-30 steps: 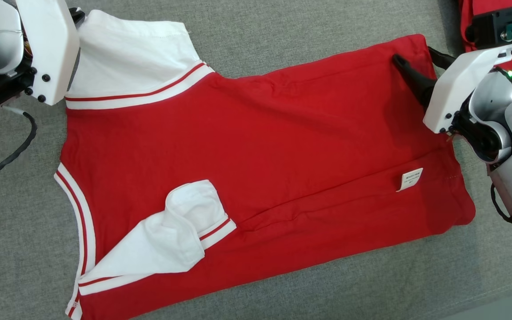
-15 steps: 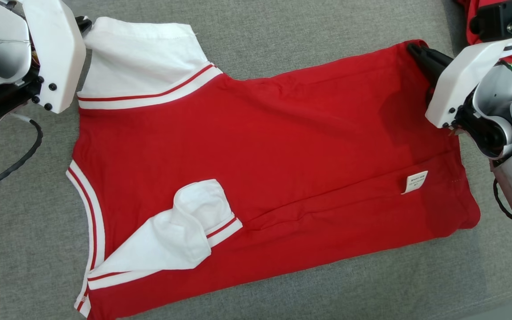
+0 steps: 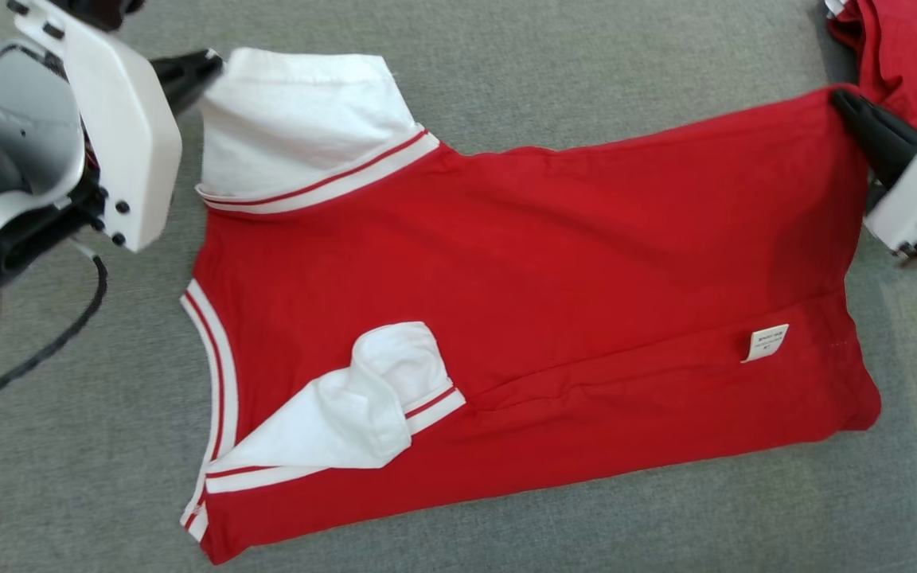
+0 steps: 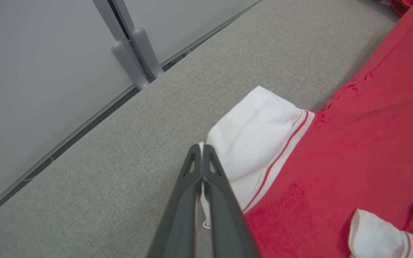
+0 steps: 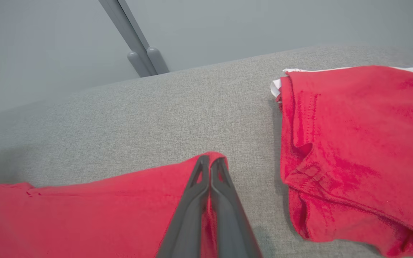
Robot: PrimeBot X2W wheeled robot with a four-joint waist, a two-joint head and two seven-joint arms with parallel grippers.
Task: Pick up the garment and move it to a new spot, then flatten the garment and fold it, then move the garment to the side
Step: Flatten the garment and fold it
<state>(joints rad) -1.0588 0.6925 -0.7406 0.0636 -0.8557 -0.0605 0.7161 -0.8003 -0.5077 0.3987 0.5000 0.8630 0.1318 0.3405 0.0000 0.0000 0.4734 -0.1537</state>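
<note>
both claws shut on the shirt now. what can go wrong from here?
1. Left claw pinches just the edge of the white sleeve; such a thin bite may slip under tension.
2. Right claw grips a hem corner of the red shirt close to the other red garment; dragging that way could snag it.
3. The bunched sleeve lies on the body; folding may trap the lump.

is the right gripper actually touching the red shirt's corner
Touching. The right wrist view shows the right gripper shut on the corner of the red shirt, with the fabric pinched between its jaws.
</note>
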